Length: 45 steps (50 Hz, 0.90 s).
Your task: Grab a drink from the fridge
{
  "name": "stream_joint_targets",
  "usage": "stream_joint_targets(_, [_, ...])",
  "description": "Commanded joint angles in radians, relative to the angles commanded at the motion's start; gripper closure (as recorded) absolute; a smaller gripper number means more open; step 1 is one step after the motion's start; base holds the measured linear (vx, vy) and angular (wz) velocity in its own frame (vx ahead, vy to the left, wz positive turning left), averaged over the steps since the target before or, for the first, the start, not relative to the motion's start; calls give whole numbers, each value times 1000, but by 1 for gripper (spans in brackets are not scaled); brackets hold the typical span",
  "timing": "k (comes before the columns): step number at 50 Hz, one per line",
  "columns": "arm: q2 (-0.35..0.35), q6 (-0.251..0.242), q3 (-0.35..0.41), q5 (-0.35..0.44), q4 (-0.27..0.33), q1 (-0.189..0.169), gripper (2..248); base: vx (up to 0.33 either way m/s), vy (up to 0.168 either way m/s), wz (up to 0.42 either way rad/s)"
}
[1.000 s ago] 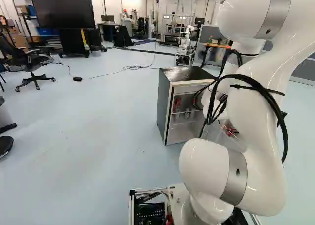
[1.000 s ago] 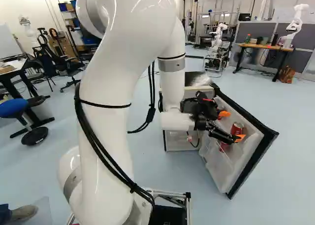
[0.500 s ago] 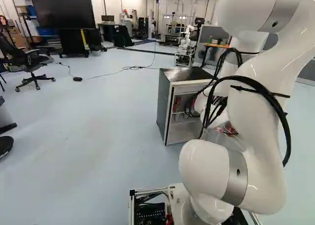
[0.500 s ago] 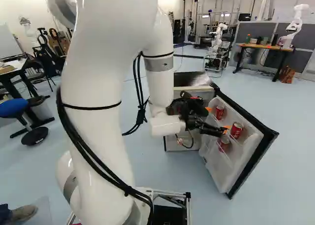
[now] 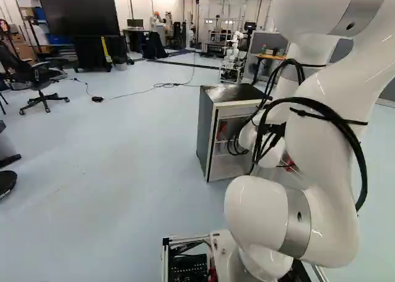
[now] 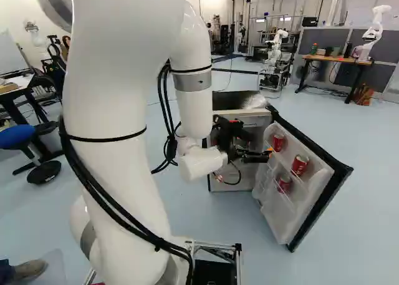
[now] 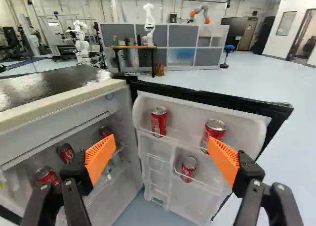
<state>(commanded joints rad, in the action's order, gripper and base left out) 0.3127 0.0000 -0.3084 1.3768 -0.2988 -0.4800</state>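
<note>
White moulded plastic lines the open fridge door [image 7: 197, 111], and the arm [image 6: 115, 173] has just drawn back from it; in the right base view it has swung leftward from the door's shelves toward the mouth of the cabinet [image 5: 208, 134], while base and fridge have kept their places. The near shelf can [image 7: 215, 128] and the lower can [image 7: 188, 167] are where they were; the hinge-side can [image 7: 158, 120], hidden behind the gripper a second ago, now shows plainly beside the near one on the upper shelf. The fingers [image 7: 100, 158] stand wide apart with nothing between them, so no drink has been taken; I'd judge this a fresh line-up, either on a door can or on the cans inside the cabinet [image 7: 47, 175], and can't tell which.

The cans are smooth painted cylinders, glossy red with pale metal lids; thin clear rails cross in front of those in the door, and a rigid pad could catch on one going in; the pads are orange, ribbed and wedge-shaped, likely to give a little against a hard round wall. The fridge top [image 7: 47, 90] is dark and shiny with a mottled glare, edged by a cream strip; the door's rim is matt black, squared off, and worth clearing on the way out.
</note>
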Motion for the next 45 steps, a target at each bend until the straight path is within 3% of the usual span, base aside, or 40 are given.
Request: stream_joint_targets(45, [164,0,-66,0,464,-2,3,0,0,0])
